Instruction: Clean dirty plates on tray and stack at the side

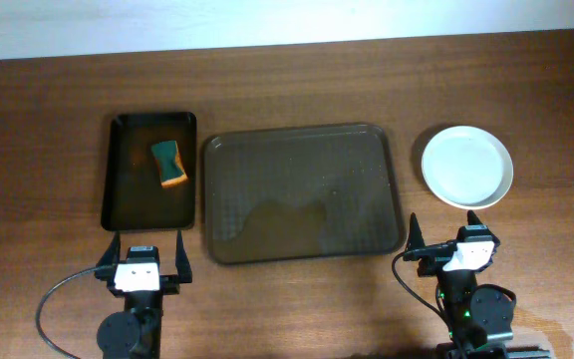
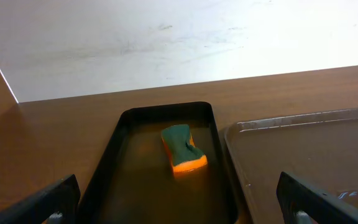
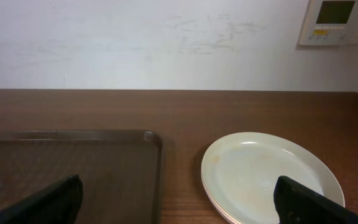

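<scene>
The tray is bare; the plates sit stacked beside it, probably all three. Your left gripper and right gripper gape wide, empty. I'd judge the job done, so simply hold off.

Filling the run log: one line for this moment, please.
tray: no plates; plates: white, stacked right of tray; left tool: open; right tool: open

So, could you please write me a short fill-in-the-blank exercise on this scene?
The sponge lies in the small tray coloured ____.
The white plates sit on the table to the ____ of the brown tray.
The left gripper and the right gripper both stand ____.
Missing words: black; right; open.
</scene>
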`<control>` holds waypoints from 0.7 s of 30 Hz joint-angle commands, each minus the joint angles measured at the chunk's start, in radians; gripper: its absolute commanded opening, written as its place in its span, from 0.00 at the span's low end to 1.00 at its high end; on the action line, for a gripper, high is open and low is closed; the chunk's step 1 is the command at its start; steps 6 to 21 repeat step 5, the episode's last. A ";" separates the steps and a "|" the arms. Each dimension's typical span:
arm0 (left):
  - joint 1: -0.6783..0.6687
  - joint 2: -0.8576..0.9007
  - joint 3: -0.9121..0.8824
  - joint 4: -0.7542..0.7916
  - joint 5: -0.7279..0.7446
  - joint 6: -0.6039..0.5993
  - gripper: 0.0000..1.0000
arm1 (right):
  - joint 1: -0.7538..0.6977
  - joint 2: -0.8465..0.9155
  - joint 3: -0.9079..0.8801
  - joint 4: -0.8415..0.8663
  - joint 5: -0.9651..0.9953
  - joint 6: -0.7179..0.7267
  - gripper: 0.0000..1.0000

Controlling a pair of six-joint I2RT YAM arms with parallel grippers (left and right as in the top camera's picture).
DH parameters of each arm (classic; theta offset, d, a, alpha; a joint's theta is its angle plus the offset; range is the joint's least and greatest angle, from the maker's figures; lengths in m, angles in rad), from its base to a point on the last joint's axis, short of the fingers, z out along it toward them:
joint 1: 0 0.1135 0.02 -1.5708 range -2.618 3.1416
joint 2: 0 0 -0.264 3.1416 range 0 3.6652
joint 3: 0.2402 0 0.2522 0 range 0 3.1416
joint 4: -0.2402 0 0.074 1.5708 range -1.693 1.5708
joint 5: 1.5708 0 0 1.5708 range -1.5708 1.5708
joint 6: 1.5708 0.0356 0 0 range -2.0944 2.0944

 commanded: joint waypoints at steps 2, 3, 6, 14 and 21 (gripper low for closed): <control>0.005 -0.010 -0.007 0.003 0.008 -0.013 1.00 | -0.008 -0.006 -0.007 -0.004 0.002 0.001 0.99; 0.005 -0.010 -0.007 0.002 0.008 -0.013 0.99 | -0.008 -0.006 -0.007 -0.004 0.002 0.001 0.98; 0.005 -0.010 -0.008 0.002 0.008 -0.013 1.00 | -0.008 -0.006 -0.007 -0.004 0.002 0.001 0.98; 0.005 -0.010 -0.008 0.002 0.008 -0.013 1.00 | -0.008 -0.006 -0.007 -0.004 0.002 0.001 0.98; 0.005 -0.010 -0.008 0.002 0.008 -0.013 1.00 | -0.008 -0.006 -0.007 -0.004 0.002 0.001 0.98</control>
